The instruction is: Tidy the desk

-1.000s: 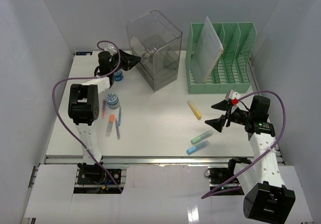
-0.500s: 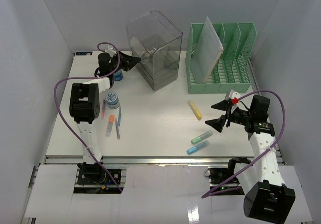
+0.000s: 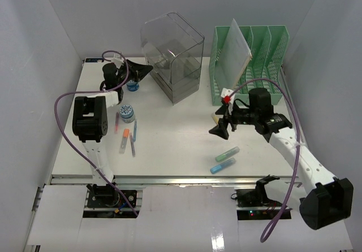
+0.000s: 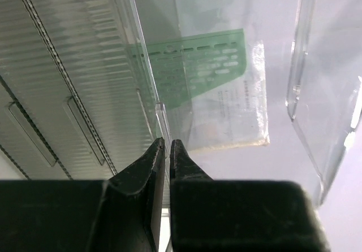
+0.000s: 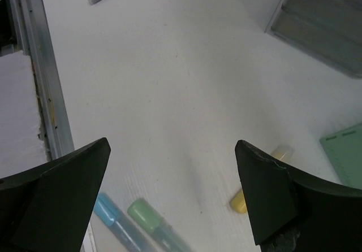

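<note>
The white desk (image 3: 175, 139) holds scattered stationery. My right gripper (image 3: 220, 122) is open and empty, hovering over a yellow highlighter (image 5: 240, 201), which its right finger partly hides. A green highlighter (image 3: 228, 153) and a blue highlighter (image 3: 222, 165) lie nearer the front rail; both also show in the right wrist view, green (image 5: 144, 215) and blue (image 5: 108, 211). My left gripper (image 3: 139, 70) is shut on the left wall of a clear acrylic drawer organizer (image 3: 172, 57).
A green file holder (image 3: 249, 65) with a document stands at the back right. Two small blue jars (image 3: 126, 113) (image 3: 133, 85) and several pens (image 3: 125, 140) lie at the left. The aluminium rail (image 5: 34, 65) runs along the front.
My right arm has swung left and away from the front, from the right edge to above the yellow highlighter. My left gripper has shifted slightly left, now shut.
</note>
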You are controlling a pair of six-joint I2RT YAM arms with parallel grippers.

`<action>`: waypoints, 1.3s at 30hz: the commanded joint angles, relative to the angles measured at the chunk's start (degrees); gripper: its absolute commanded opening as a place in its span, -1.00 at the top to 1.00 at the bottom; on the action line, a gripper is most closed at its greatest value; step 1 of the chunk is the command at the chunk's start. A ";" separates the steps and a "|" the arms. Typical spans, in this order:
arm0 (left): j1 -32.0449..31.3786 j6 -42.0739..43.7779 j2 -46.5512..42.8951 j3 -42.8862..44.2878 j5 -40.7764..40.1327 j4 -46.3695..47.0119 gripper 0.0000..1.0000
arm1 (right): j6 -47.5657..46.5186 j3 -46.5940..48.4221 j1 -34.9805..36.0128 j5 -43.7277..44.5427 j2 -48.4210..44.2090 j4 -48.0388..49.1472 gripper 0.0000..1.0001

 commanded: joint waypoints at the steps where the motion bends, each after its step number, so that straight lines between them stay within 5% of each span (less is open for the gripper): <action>1: 3.27 -0.68 -6.50 -1.88 3.11 3.70 1.00 | 9.63 12.05 8.88 14.58 8.40 2.19 -0.97; 7: 5.01 -3.57 -8.85 -4.08 4.27 6.48 1.00 | 24.42 33.75 20.22 32.12 24.63 3.07 -0.81; 15: 6.44 -6.84 -11.08 -4.93 6.12 8.59 1.00 | 36.05 50.80 21.73 28.73 36.68 7.35 -0.82; 33: 6.69 -14.33 -13.48 -4.07 5.94 12.31 1.00 | 52.59 50.31 22.34 27.32 40.94 19.48 -1.00; 39: 6.69 -15.23 -14.22 -4.21 5.56 12.75 1.00 | 54.20 50.54 22.83 28.15 42.83 22.11 -0.81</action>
